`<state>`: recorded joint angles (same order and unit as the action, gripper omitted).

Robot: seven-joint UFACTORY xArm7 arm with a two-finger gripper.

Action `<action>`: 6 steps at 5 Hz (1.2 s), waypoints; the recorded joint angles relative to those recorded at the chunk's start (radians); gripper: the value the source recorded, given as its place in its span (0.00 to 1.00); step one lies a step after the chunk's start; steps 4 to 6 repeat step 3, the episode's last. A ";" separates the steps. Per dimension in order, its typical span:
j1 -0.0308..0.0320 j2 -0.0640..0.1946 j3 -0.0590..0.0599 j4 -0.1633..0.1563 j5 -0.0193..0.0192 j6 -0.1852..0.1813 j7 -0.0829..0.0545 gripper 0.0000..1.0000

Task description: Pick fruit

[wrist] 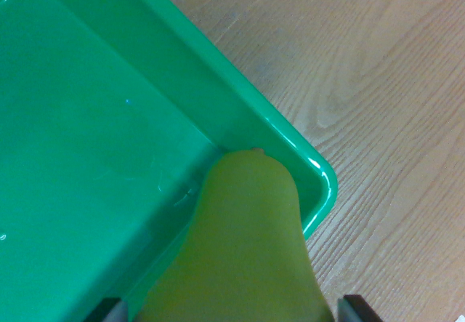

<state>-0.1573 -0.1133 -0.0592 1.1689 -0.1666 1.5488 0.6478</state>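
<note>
A yellow-green pear (243,249) fills the lower middle of the wrist view, its narrow stem end pointing up toward the corner of a green plastic bin (87,140). My gripper (232,311) is at the bottom edge; only the dark tips of its two fingers (109,311) show, one on each side of the pear's wide body. The fingers flank the pear closely and appear shut on it. The pear hangs over the bin's corner, partly hiding the rim there.
The bin's glossy rim (290,129) runs diagonally from top centre to its rounded corner at right. A light wood-grain tabletop (378,82) lies beyond the bin on the wrist view's right.
</note>
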 joint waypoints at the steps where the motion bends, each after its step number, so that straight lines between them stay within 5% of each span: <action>1: 0.0003 -0.007 0.000 0.008 0.0007 0.015 -0.002 1.00; 6: 0.0005 -0.010 0.000 0.012 0.0010 0.021 -0.003 1.00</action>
